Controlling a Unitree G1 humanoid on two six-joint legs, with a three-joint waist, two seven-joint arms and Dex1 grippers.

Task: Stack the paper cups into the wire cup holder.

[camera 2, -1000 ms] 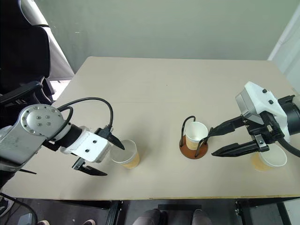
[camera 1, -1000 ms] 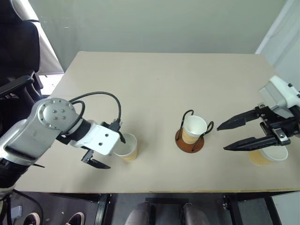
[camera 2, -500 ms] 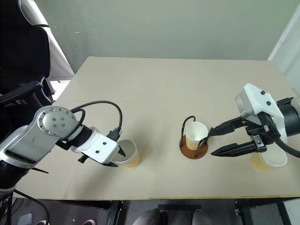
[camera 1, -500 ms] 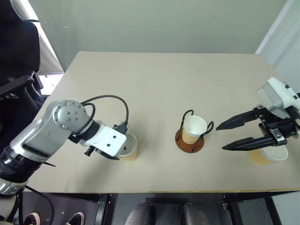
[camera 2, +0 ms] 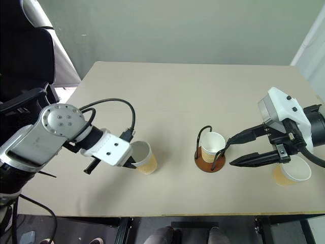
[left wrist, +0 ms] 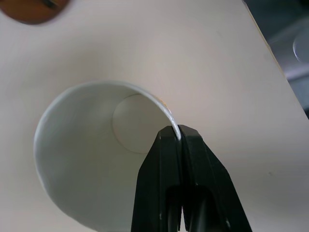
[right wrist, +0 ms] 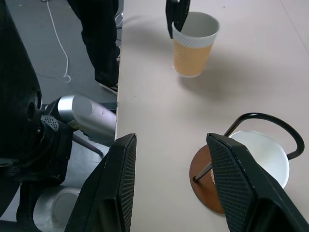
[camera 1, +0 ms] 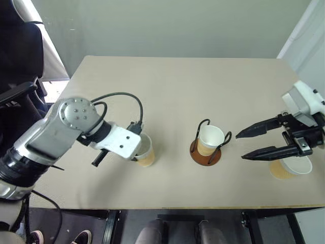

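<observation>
Cup (camera 1: 145,152) rim pinched in my left gripper (left wrist: 176,135); right gripper (camera 1: 242,146) half open, empty.

Beige table (camera 1: 167,91) carries the wire cup holder (camera 1: 205,152) near centre, one paper cup (camera 1: 145,151) at left, another (camera 1: 290,168) at right edge.
</observation>
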